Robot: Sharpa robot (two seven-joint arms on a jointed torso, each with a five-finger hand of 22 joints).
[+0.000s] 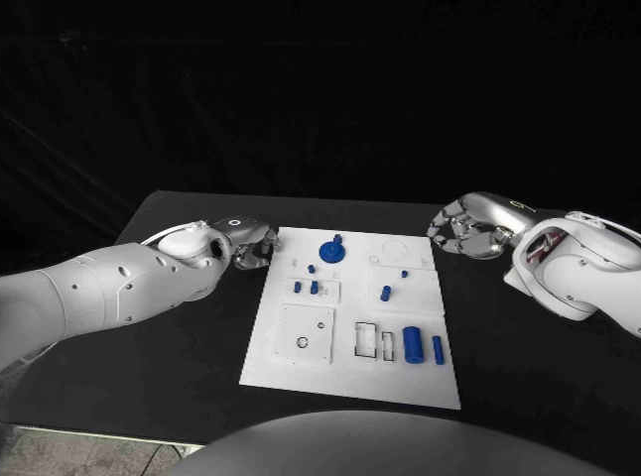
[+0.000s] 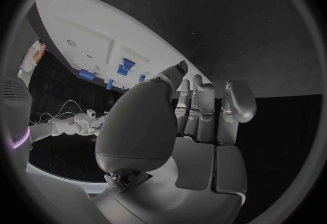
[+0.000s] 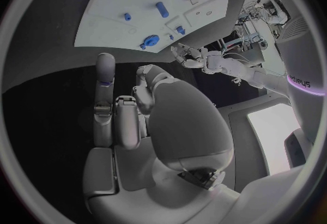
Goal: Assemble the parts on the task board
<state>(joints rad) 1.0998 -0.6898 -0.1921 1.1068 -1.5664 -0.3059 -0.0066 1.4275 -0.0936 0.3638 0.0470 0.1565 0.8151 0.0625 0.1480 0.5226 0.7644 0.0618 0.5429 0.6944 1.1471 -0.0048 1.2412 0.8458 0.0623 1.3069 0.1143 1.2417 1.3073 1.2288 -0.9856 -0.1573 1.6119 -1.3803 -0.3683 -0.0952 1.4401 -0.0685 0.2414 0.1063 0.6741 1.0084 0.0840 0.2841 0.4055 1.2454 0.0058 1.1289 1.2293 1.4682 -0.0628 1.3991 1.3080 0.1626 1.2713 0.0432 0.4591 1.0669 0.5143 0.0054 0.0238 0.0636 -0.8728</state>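
Task board lies mid-bench with blue parts on it; left hand and right hand flank its far corners, fingers curled, holding nothing.

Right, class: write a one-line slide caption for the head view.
Two silver hands, left and right, flank the white task board holding small blue parts, on the black table.

Task board mid-table; parts on it; hands flank far corners.
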